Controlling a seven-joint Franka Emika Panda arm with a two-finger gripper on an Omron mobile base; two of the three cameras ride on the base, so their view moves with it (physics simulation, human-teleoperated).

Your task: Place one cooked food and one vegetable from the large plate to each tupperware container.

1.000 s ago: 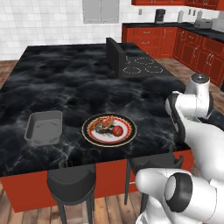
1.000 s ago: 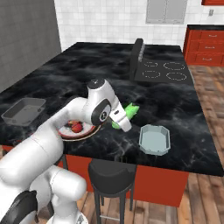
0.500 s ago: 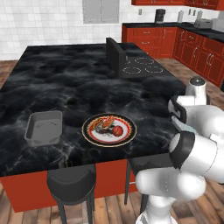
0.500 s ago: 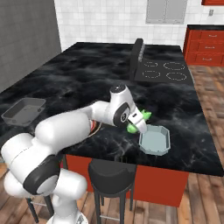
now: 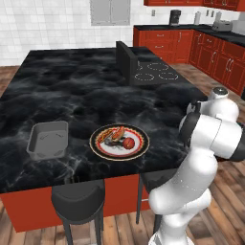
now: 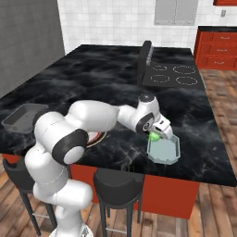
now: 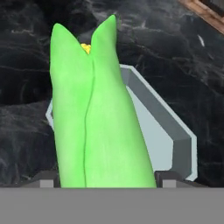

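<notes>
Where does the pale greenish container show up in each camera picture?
Left base view: I cannot find it.
Right base view: pale greenish container lower right of centre, at the counter's near edge.
Hand view: behind the green corn husk, right of centre.
Shared landmark: black marble counter.

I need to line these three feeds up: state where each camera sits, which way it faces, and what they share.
Left base view: behind-left, looking over the island at the large plate and grey container; arm at right.
Right base view: behind-right, same island; arm reaches to the translucent container, gripper.
Hand view: along the gripper at the held corn cob above that container.
Shared: black marble counter.
</notes>
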